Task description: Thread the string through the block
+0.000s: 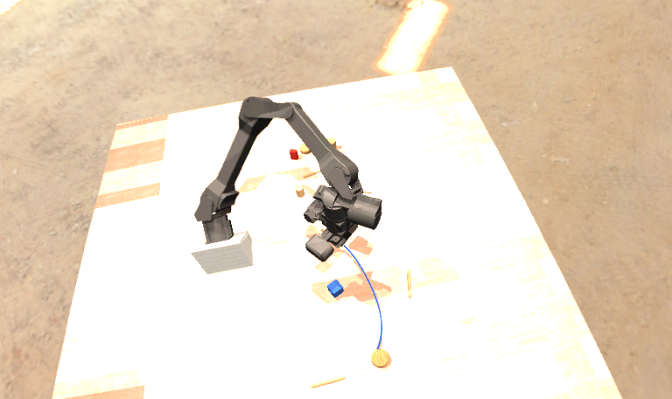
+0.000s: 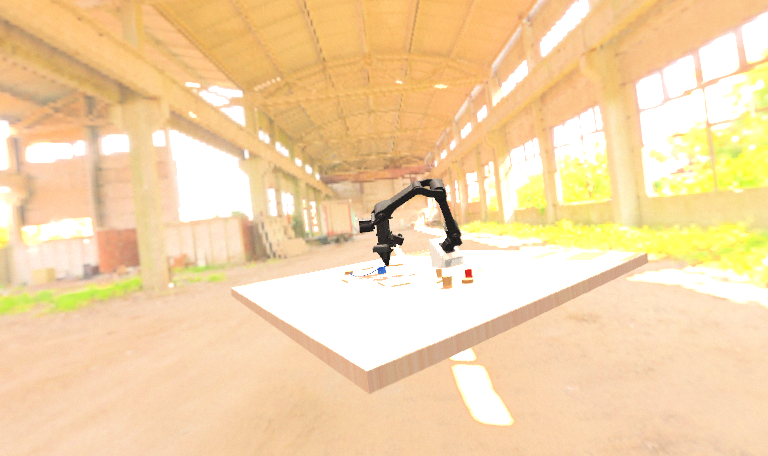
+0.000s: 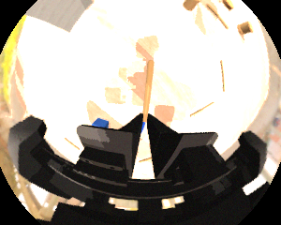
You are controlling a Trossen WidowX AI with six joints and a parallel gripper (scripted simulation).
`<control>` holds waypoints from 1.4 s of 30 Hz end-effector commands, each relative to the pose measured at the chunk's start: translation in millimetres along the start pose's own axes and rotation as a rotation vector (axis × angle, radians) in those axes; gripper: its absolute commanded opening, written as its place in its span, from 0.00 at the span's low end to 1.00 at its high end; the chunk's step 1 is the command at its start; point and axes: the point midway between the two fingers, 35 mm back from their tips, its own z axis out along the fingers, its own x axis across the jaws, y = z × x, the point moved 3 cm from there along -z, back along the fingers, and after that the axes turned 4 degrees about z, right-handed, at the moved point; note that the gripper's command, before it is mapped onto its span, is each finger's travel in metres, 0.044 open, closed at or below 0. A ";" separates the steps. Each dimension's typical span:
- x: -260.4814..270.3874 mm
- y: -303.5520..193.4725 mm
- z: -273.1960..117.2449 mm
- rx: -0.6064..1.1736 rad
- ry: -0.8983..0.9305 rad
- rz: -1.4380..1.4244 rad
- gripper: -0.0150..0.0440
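One loose stick (image 1: 327,381) (image 3: 72,143), pale wood, lying near the front of the bench (image 1: 445,345) (image 2: 368,326). One round wooden button (image 1: 379,358) (image 2: 348,273), with the blue string (image 1: 381,315) (image 2: 362,275) (image 3: 143,127) running from it in a curve to the claw (image 1: 340,243) (image 2: 387,263) (image 3: 144,116). One blue cube (image 1: 334,288) (image 2: 381,270) (image 3: 100,123), inside the string's curve, apart from it. One further loose stick (image 1: 409,283), across the string from the cube. The claw is nearly closed, its fingertips shut on the string's wooden stick (image 3: 149,89) at the string end; the stick's other end reaches out beyond the tips. Whether that stick touches the bench cannot be told. Beyond the claw: one small upright wooden cylinder (image 1: 299,191) (image 2: 438,272); one thin stick (image 1: 311,174). Farther: one red block (image 1: 293,154) (image 2: 468,273), near one round wooden disc (image 1: 304,149) (image 2: 467,281); beside the disc, one thicker wooden piece (image 1: 331,142) (image 2: 447,282), partly behind the arm in the top view. Which piece bears the hole cannot be told.
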 end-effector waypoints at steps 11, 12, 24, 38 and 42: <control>0.4 0.5 -11.1 0.000 -0.001 0.000 0.25; 0.4 0.5 -11.3 0.001 -0.001 0.000 0.25; -1.4 -4.4 -12.2 0.002 -0.003 0.191 0.25; -5.5 -16.5 -13.7 0.002 -0.005 0.680 0.25; -6.6 -19.9 -14.1 0.001 -0.005 0.819 0.25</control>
